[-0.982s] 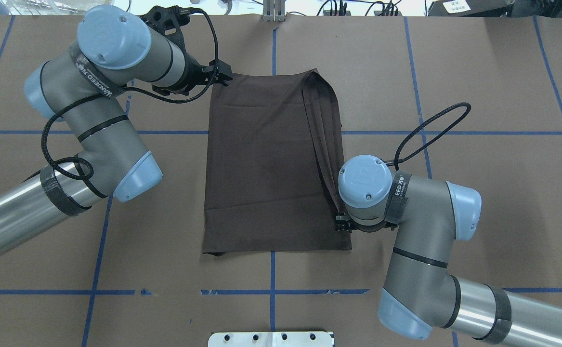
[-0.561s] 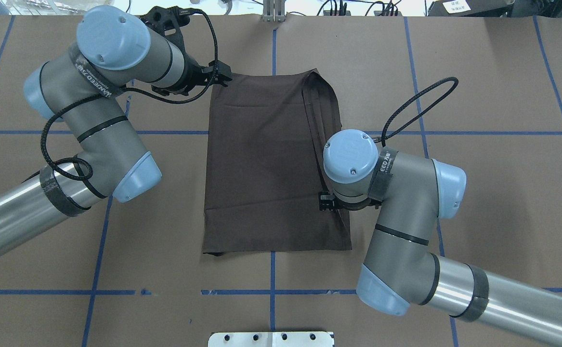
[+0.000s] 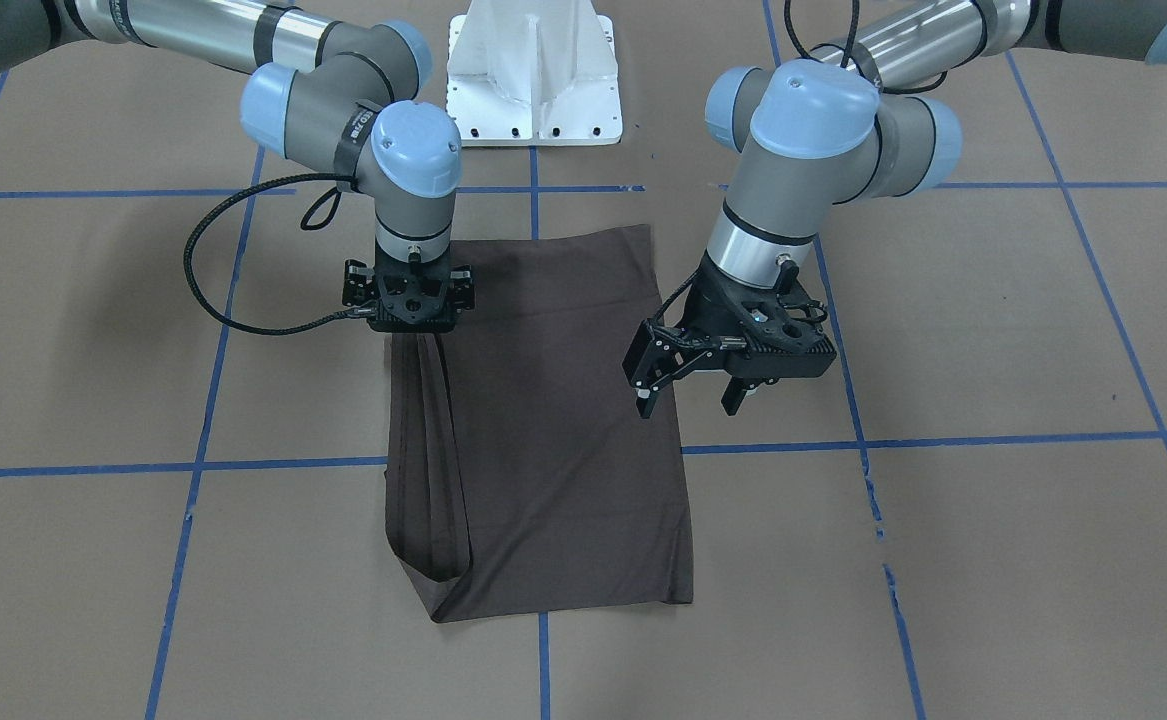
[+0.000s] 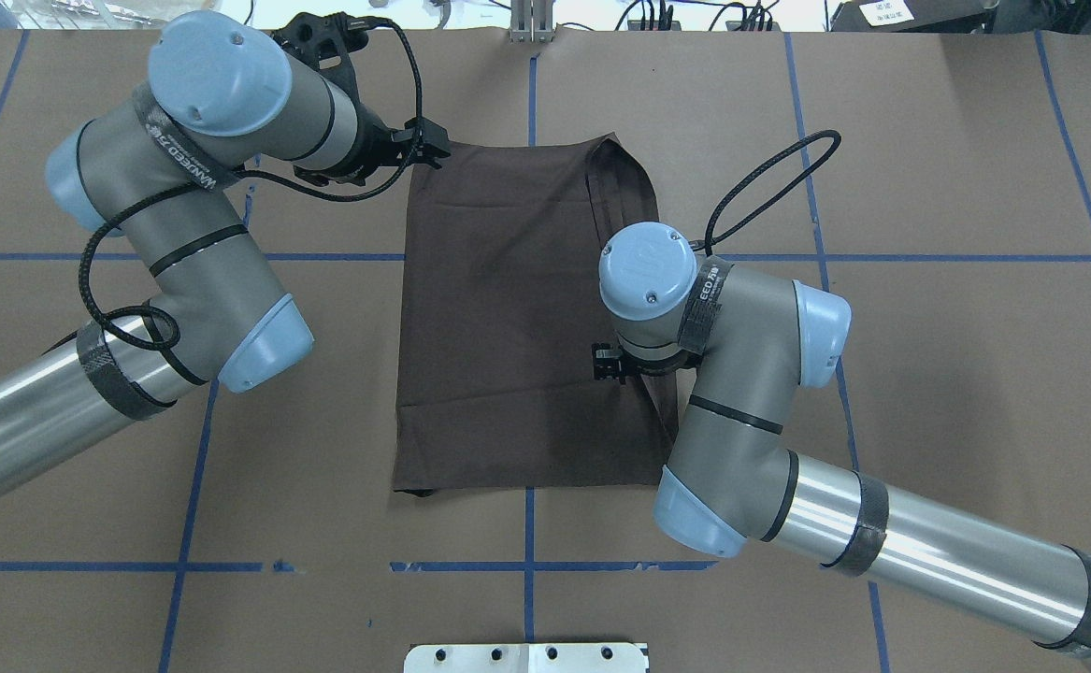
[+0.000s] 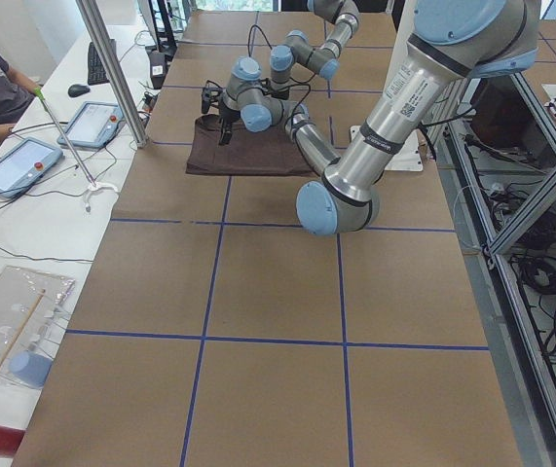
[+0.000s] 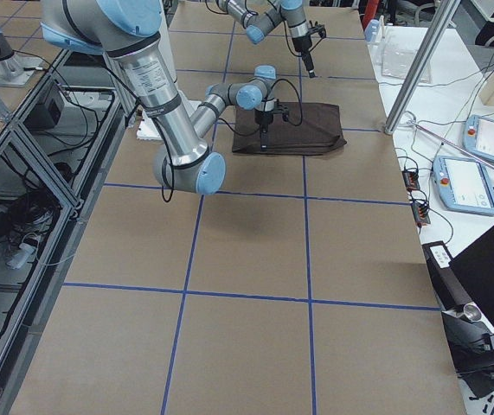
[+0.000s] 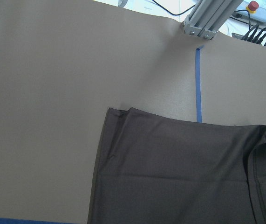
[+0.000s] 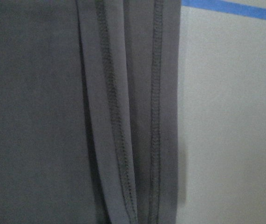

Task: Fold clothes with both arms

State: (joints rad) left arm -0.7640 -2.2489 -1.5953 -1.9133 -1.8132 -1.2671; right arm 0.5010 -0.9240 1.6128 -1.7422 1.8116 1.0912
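My table [image 4: 928,374] under brown paper, blue tape lines [image 4: 528,523] gridding it, a dark shirt [image 4: 508,327] lying across the centre line, folded to a rectangle as I see it, one long edge doubled over, white base [image 3: 535,70] at the robot's side.

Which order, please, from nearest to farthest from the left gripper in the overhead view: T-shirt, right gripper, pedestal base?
1. T-shirt, its far corner beside the left gripper.
2. right gripper, at the shirt's right edge.
3. pedestal base, near table edge.
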